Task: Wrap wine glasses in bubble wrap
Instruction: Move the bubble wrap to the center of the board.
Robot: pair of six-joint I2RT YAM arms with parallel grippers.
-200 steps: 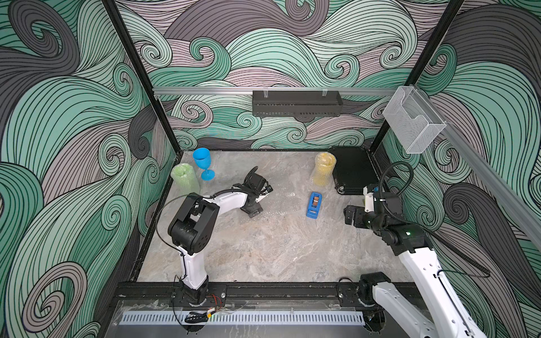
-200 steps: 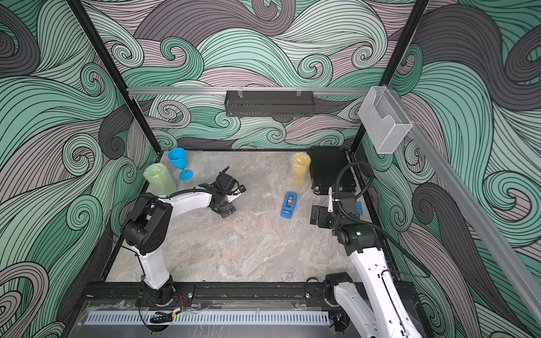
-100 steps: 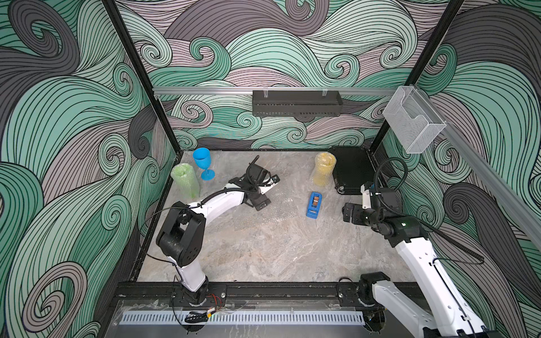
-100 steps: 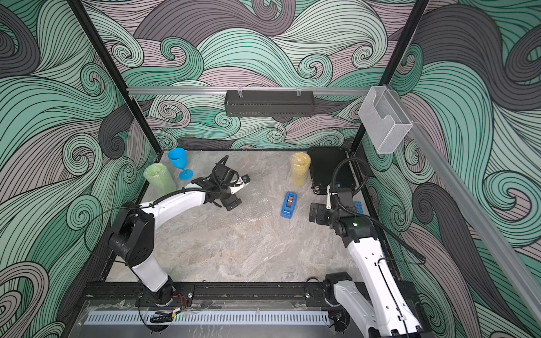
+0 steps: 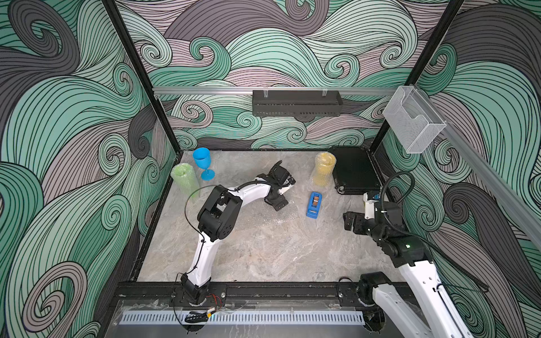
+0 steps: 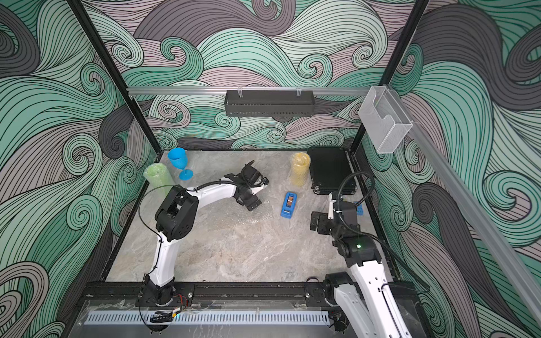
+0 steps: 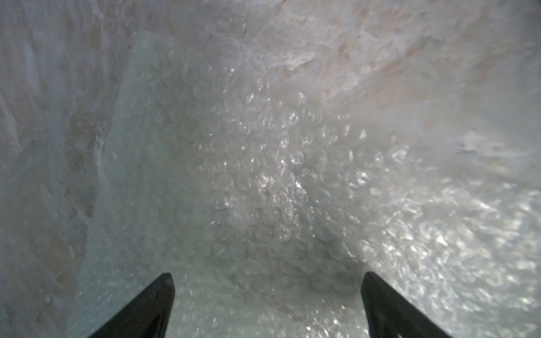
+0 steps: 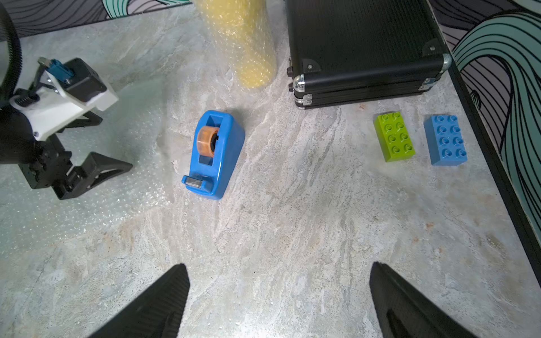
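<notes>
A bare blue wine glass (image 5: 203, 165) (image 6: 179, 162) stands upright at the back left. Beside it stands a green wine glass (image 5: 184, 180) (image 6: 158, 178) rolled in bubble wrap. A yellow one (image 5: 323, 172) (image 6: 299, 172) (image 8: 246, 44), also rolled in wrap, stands at the back right. A loose sheet of bubble wrap (image 5: 257, 222) (image 6: 234, 216) (image 7: 263, 175) (image 8: 73, 204) lies flat mid-table. My left gripper (image 5: 285, 196) (image 6: 259, 194) (image 7: 266, 281) (image 8: 99, 143) hovers open over the sheet's far right part, holding nothing. My right gripper (image 5: 349, 222) (image 6: 317, 224) (image 8: 276, 272) is open over bare table at the right.
A blue tape dispenser (image 5: 313, 204) (image 6: 289, 204) (image 8: 213, 152) lies between the two grippers. A black case (image 5: 354, 171) (image 8: 363, 49) fills the back right corner. A green brick (image 8: 395, 136) and a blue brick (image 8: 445, 140) lie near the right wall.
My left gripper has moved right along the sheet toward the tape dispenser, its elbow swinging right too. My right arm has barely shifted. Both grippers stay open.
</notes>
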